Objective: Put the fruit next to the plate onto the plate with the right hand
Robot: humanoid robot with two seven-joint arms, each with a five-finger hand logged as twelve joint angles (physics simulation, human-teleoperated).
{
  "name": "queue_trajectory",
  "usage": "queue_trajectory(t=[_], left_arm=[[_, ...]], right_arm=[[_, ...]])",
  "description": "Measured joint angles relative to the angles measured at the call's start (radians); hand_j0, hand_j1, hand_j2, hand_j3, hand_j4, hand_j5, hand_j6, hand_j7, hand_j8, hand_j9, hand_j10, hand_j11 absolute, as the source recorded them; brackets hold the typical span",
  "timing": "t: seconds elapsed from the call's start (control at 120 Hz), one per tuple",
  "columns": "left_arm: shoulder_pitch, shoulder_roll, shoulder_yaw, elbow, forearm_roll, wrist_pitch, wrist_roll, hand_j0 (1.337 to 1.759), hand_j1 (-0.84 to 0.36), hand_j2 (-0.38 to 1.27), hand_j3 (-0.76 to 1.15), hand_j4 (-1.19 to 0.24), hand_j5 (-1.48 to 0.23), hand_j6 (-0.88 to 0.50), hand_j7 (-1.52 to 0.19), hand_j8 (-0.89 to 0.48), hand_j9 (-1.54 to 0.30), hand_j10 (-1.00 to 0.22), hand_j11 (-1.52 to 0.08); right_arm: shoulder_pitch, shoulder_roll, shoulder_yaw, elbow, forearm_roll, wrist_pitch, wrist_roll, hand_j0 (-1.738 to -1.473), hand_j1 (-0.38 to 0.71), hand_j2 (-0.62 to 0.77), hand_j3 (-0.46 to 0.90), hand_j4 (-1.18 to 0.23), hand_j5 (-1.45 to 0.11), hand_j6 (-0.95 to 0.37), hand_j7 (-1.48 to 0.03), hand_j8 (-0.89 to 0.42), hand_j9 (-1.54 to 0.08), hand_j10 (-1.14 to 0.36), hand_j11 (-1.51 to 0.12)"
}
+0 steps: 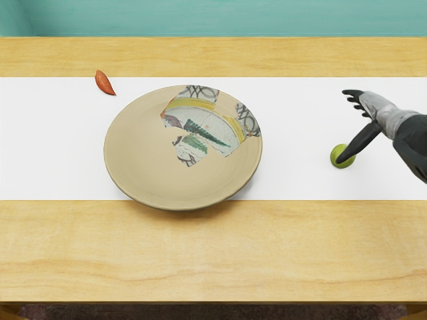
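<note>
At three o'clock from the plate [140, 160], well apart from its rim, a small round green fruit [336, 152] with a smooth skin sits on a flat white runner [53, 147]. The right robot hand [377, 115] reaches in over it from the right edge, its grey and black fingers [353, 97] spread apart and holding nothing. One long dark finger slants down across the fruit; whether it touches cannot be told. The plate is a shallow, matte beige disc with a jagged painted patch of green, yellow and grey. At eleven o'clock from it lies a small reddish-orange teardrop-shaped piece [104, 83]. The bench [200, 253] is pale grained wood.
</note>
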Motion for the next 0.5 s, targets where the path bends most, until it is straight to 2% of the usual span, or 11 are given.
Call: queue_trajectory(t=[0.225, 0.5], left_arm=[[0.0, 0.0, 0.0, 0.0, 0.0, 0.0, 0.0, 1.658, 0.35, 0.0, 0.0, 0.0, 0.0, 0.0, 0.0, 0.0, 0.0, 0.0, 0.0], [0.0, 0.0, 0.0, 0.0, 0.0, 0.0, 0.0, 1.658, 0.35, 0.0, 0.0, 0.0, 0.0, 0.0, 0.0, 0.0, 0.0, 0.0, 0.0]], right_arm=[[-0.008, 0.067, -0.094, -0.019, -0.093, -0.182, -0.001, -1.658, -0.27, -0.01, 0.0, -0.08, -0.09, -0.08, -0.09, -0.08, -0.09, -0.07, -0.09], [-0.012, 0.125, -0.179, -0.078, -0.109, -0.224, -0.001, -1.658, -0.15, -0.03, 0.0, -0.17, -0.22, -0.17, -0.22, -0.17, -0.22, -0.17, -0.22]])
